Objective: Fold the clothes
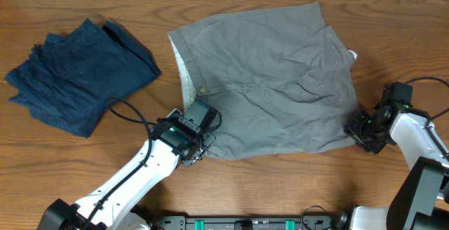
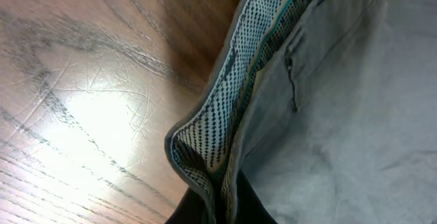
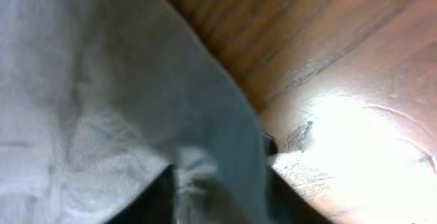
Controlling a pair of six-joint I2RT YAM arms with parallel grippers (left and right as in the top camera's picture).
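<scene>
Pants (image 1: pixel 266 83) span between left tool (image 1: pixel 200 149) and right tool (image 1: pixel 356 133), only the left corner pinched.

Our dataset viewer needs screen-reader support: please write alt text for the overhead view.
Grey pants lie spread on a wooden table, the left gripper gripping their near waistband corner, the right gripper closing on the other near corner. A navy garment sits apart, on the left.
</scene>
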